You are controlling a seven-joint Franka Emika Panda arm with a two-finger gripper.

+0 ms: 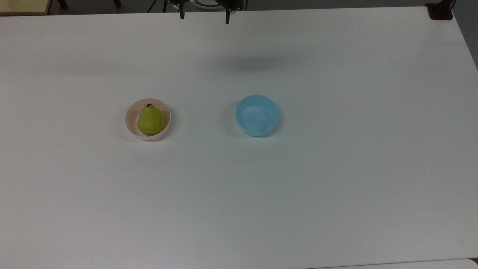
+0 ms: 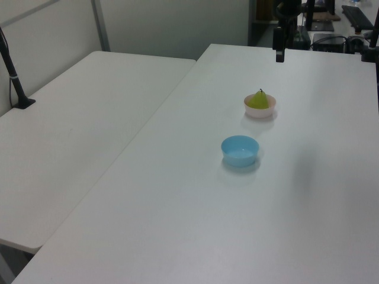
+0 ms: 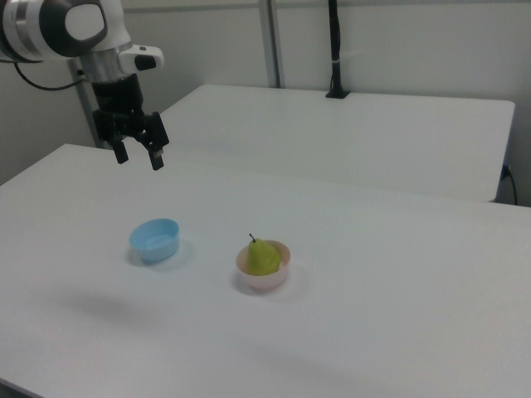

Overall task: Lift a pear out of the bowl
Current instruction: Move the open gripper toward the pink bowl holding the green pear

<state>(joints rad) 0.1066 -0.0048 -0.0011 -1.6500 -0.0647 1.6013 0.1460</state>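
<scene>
A yellow-green speckled pear (image 1: 151,119) stands upright in a pale pink bowl (image 1: 129,120) on the white table, left of centre in the top view. The same pear (image 3: 263,256) and pink bowl (image 3: 264,279) sit mid-table in the right view, and the pear (image 2: 259,100) in its bowl (image 2: 260,110) lies toward the far side in the left view. My gripper (image 3: 138,157) hangs high above the table, open and holding nothing, well away from the pear. Its two fingertips (image 1: 204,16) show at the top edge of the top view.
A light blue bowl (image 1: 257,114) stands beside the pink one, to its right in the top view, with nothing in it. A second white table (image 2: 77,118) adjoins this one. A black post (image 3: 334,50) is clamped to the far table.
</scene>
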